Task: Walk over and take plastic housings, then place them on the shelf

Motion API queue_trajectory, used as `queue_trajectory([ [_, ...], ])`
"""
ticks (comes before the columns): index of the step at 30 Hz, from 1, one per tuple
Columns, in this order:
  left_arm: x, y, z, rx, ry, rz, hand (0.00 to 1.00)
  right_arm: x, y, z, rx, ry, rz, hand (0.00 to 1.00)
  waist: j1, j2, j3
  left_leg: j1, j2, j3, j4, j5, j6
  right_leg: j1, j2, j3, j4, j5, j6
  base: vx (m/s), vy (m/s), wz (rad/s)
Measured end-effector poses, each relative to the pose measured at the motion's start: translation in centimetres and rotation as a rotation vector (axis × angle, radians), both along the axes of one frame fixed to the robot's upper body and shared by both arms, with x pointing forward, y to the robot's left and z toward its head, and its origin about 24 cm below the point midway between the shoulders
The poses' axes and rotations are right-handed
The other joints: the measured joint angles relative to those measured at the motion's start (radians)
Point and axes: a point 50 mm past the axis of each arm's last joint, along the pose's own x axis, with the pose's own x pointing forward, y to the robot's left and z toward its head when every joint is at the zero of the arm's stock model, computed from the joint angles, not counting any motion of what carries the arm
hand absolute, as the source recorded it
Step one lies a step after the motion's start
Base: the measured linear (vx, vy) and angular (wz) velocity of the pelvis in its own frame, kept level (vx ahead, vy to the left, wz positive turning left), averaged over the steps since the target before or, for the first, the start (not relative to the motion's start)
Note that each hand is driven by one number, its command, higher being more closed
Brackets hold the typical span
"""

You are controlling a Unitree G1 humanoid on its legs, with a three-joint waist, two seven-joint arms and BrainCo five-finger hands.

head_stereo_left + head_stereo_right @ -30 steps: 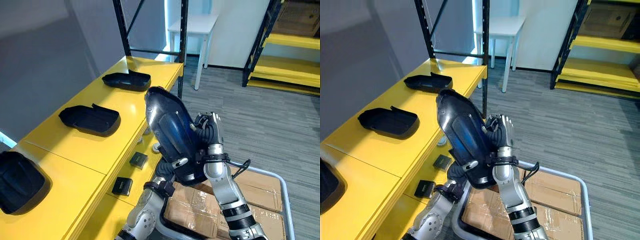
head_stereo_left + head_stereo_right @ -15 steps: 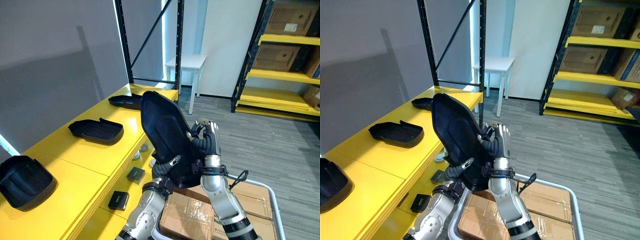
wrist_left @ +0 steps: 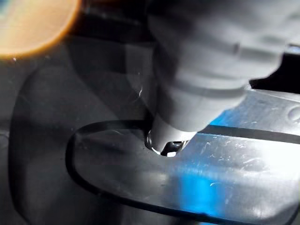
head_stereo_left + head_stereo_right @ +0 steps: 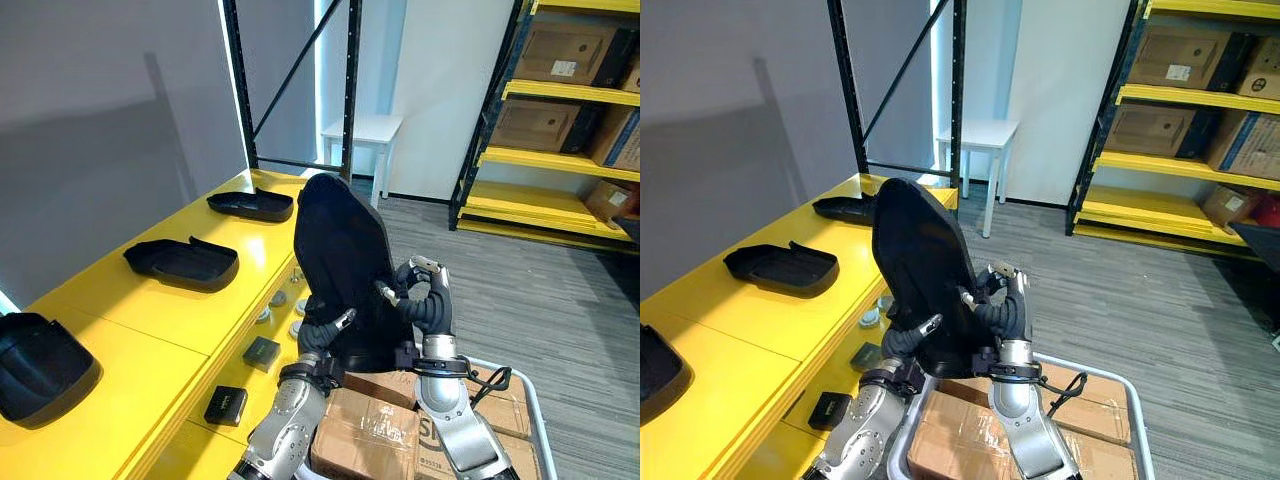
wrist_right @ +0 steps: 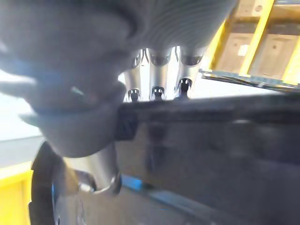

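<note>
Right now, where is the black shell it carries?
The shell is central in both eye views, between the left hand and right hand, above cardboard boxes, right of the yellow shelf.

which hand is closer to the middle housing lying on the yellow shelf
Left. The left hand grips the held housing on its shelf-side edge, nearer the middle housing on the yellow shelf; the right hand grips its far edge.

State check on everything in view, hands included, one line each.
held housing: upright, in the air, between both hands
left hand: shut on held housing
right hand: shut on held housing
near housing: lying on yellow shelf
middle housing: lying on shelf
far housing: lying on shelf
</note>
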Motion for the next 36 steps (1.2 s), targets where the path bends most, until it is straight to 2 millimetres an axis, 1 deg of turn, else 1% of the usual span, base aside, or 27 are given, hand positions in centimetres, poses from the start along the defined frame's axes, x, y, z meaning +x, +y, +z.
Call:
queue_trajectory([
  [1,0.0,0.1,0.0,0.011,-0.005,0.004,1.0,-0.1,0.0,-0.1,0.003,0.004,0.004,0.0,0.0,-0.001,0.001,0.0,0.0,0.001,0.0,0.0,0.0,0.0,0.0,0.0,0.0,0.0,0.0,0.0,0.003,-0.03],
  [4,-0.2,1.2,0.3,0.133,-0.068,0.049,1.0,-0.4,0.0,-0.8,0.032,0.043,0.032,0.0,0.002,-0.011,0.008,-0.001,0.002,0.0,0.0,-0.001,-0.001,-0.001,0.002,0.0,0.0,-0.001,-0.001,0.0,0.0,0.0],
  [6,-0.5,2.3,0.6,0.257,-0.125,0.097,1.0,-0.6,0.1,-1.5,0.045,0.078,0.064,0.0,0.002,-0.017,0.014,-0.001,0.002,0.001,0.0,-0.001,-0.001,-0.002,0.002,0.001,0.0,-0.001,-0.001,0.0,0.0,0.0],
  [8,-0.5,3.6,0.8,0.386,-0.17,0.154,1.0,-0.7,0.2,-2.6,0.053,0.132,0.096,0.0,0.003,-0.02,0.019,-0.002,0.002,0.001,0.0,-0.001,-0.001,-0.002,0.001,0.001,0.0,-0.001,0.0,0.0,0.0,0.0],
  [9,-0.5,5.3,1.2,0.549,-0.215,0.247,1.0,-1.1,0.2,-3.9,0.09,0.21,0.14,0.0,0.005,-0.021,0.027,-0.003,0.002,0.002,0.0,-0.001,-0.001,-0.003,0.002,0.001,0.0,-0.001,0.0,-0.03,0.006,0.0],
  [11,-0.2,8.1,1.6,0.669,-0.201,0.456,1.0,-2.3,0.2,-5.4,0.133,0.288,0.196,0.0,0.006,-0.019,0.033,-0.007,0.002,0.002,0.0,-0.001,-0.001,-0.008,0.002,0.002,0.0,-0.001,0.0,-0.03,0.006,-0.02],
  [12,-0.4,10.7,1.9,0.743,-0.174,0.624,1.0,-3.3,0.1,-6.5,0.183,0.352,0.226,0.0,0.004,-0.017,0.043,-0.008,0.003,0.005,-0.001,-0.001,-0.001,-0.011,0.003,0.004,0.0,-0.001,0.0,-0.02,0.007,-0.08],
  [13,-0.9,13.1,2.1,0.81,-0.145,0.748,1.0,-4.0,-0.4,-7.3,0.224,0.397,0.221,0.0,0.004,-0.017,0.048,-0.013,0.004,0.009,-0.003,-0.001,-0.001,-0.019,0.003,0.008,0.0,-0.002,0.0,-0.02,0.008,-0.09],
  [14,-1.2,13.9,2.1,0.852,-0.134,0.791,1.0,-4.2,-0.8,-7.6,0.261,0.414,0.22,0.0,0.005,-0.018,0.049,-0.017,0.003,0.012,-0.003,-0.001,-0.001,-0.026,0.003,0.011,0.0,-0.001,0.0,-0.02,0.017,-0.12],
  [15,-1.9,15.4,2.3,0.96,-0.122,0.86,1.0,-4.3,-2.2,-7.9,0.422,0.426,0.24,0.0,0.011,-0.022,0.052,-0.03,0.001,0.016,-0.003,-0.001,0.0,-0.042,0.001,0.017,0.002,-0.001,0.001,-0.01,0.017,-0.06],
  [16,-2.1,15.9,2.3,1.01,-0.118,0.878,1.0,-4.3,-3.1,-7.9,0.51,0.414,0.241,0.0,0.018,-0.024,0.056,-0.035,-0.001,0.015,-0.003,0.0,0.0,-0.046,-0.002,0.015,0.002,0.0,0.002,0.0,0.0,0.0],
  [17,-2.3,16.0,2.3,1.03,-0.119,0.879,1.0,-4.3,-3.6,-7.8,0.548,0.404,0.239,0.0,0.023,-0.025,0.057,-0.037,-0.004,0.012,-0.003,0.0,0.001,-0.047,-0.004,0.013,0.002,0.0,0.002,0.02,0.023,0.12],
  [18,-2.4,15.8,2.4,1.044,-0.124,0.88,1.0,-4.5,-4.8,-7.8,0.643,0.372,0.241,0.0,0.028,-0.026,0.057,-0.042,-0.008,0.003,-0.003,0.001,0.002,-0.046,-0.009,0.001,0.001,0.0,0.003,0.02,0.023,0.24],
  [20,-2.3,15.6,2.6,1.059,-0.136,0.879,1.0,-4.8,-5.9,-7.9,0.798,0.327,0.267,0.0,0.025,-0.028,0.06,-0.049,-0.016,-0.016,-0.003,0.003,0.004,-0.042,-0.018,-0.017,0.001,-0.005,0.01,0.03,0.025,0.33],
  [21,-2.3,15.5,2.7,1.065,-0.148,0.866,1.0,-5.3,-6.6,-8.1,0.897,0.289,0.263,0.0,0.02,-0.028,0.064,-0.056,-0.021,-0.03,-0.003,0.004,0.006,-0.039,-0.024,-0.033,0.001,-0.008,0.014,0.02,0.027,0.25],
  [24,-2.6,15.7,2.8,1.054,-0.153,0.867,1.0,-6.1,-8.0,-8.8,1.045,0.227,0.207,0.0,0.018,-0.027,0.069,-0.06,-0.023,-0.031,-0.003,0.004,0.006,-0.042,-0.026,-0.034,0.001,-0.009,0.015,0.01,0.011,0.06],
  [25,-2.8,15.8,2.7,1.031,-0.145,0.872,1.0,-6.5,-8.6,-9.3,1.088,0.207,0.165,0.0,0.016,-0.027,0.071,-0.06,-0.023,-0.031,-0.003,0.004,0.007,-0.042,-0.027,-0.034,0.002,-0.01,0.016,0.0,0.0,0.0],
  [26,-3.1,16.0,2.4,0.984,-0.129,0.869,1.0,-7.0,-9.6,-10.2,1.127,0.192,0.082,0.0,0.014,-0.026,0.075,-0.058,-0.023,-0.031,-0.003,0.003,0.007,-0.044,-0.028,-0.034,0.008,-0.013,0.019,0.0,0.0,0.0],
  [27,-3.4,16.1,2.0,0.898,-0.11,0.856,1.0,-7.6,-10.5,-11.0,1.121,0.206,-0.024,0.0,0.013,-0.024,0.083,-0.057,-0.023,-0.031,-0.002,0.003,0.007,-0.049,-0.029,-0.033,0.023,-0.021,0.02,0.0,0.0,0.0],
  [28,-3.6,16.2,1.8,0.857,-0.101,0.852,1.0,-7.9,-10.9,-11.4,1.118,0.218,-0.072,0.0,0.012,-0.024,0.088,-0.058,-0.023,-0.032,-0.001,0.003,0.007,-0.054,-0.031,-0.033,0.035,-0.028,0.019,-0.03,0.014,0.05],
  [29,-3.9,16.3,1.4,0.74,-0.084,0.85,1.0,-8.4,-11.4,-12.1,1.067,0.267,-0.158,0.0,0.009,-0.025,0.103,-0.061,-0.023,-0.039,0.003,0.002,0.007,-0.067,-0.037,-0.033,0.075,-0.049,0.02,-0.04,0.005,0.13],
  [31,-4.2,16.3,1.0,0.528,-0.077,0.84,1.0,-8.8,-11.8,-12.8,1.003,0.329,-0.254,0.0,0.005,-0.024,0.129,-0.072,-0.022,-0.071,0.019,-0.002,0.012,-0.103,-0.049,-0.008,0.188,-0.104,0.027,-0.05,-0.013,0.34],
  [32,-4.1,16.2,1.1,0.485,-0.083,0.836,1.0,-8.8,-11.7,-13.0,0.994,0.341,-0.266,0.0,0.001,-0.023,0.131,-0.085,-0.022,-0.09,0.032,-0.005,0.015,-0.113,-0.05,0.028,0.219,-0.118,0.033,-0.03,-0.018,0.83],
  [33,-3.8,15.9,1.5,0.39,-0.116,0.807,1.0,-8.9,-11.7,-13.3,0.964,0.368,-0.299,0.0,-0.002,-0.023,0.137,-0.127,-0.029,-0.146,0.075,-0.016,0.017,-0.122,-0.048,0.118,0.266,-0.135,0.05,-0.04,-0.027,1.53],
  [34,-3.5,15.1,2.6,0.294,-0.188,0.76,1.0,-8.3,-11.5,-13.2,0.928,0.38,-0.307,0.0,0.0,-0.025,0.153,-0.182,-0.04,-0.236,0.139,-0.029,0.014,-0.121,-0.047,0.189,0.32,-0.172,0.059,-0.04,-0.037,1.55],
  [35,-3.5,15.1,2.8,0.281,-0.203,0.754,1.0,-8.1,-11.4,-13.1,0.922,0.379,-0.305,0.0,0.001,-0.025,0.154,-0.192,-0.043,-0.253,0.148,-0.03,0.013,-0.12,-0.047,0.195,0.328,-0.179,0.061,-0.06,-0.109,1.79],
  [36,-3.7,14.9,3.6,0.228,-0.256,0.736,1.0,-6.9,-11.0,-12.8,0.901,0.376,-0.281,0.0,0.011,-0.025,0.161,-0.234,-0.062,-0.326,0.187,-0.03,0.01,-0.106,-0.047,0.195,0.348,-0.215,0.054,-0.06,-0.126,1.65],
])
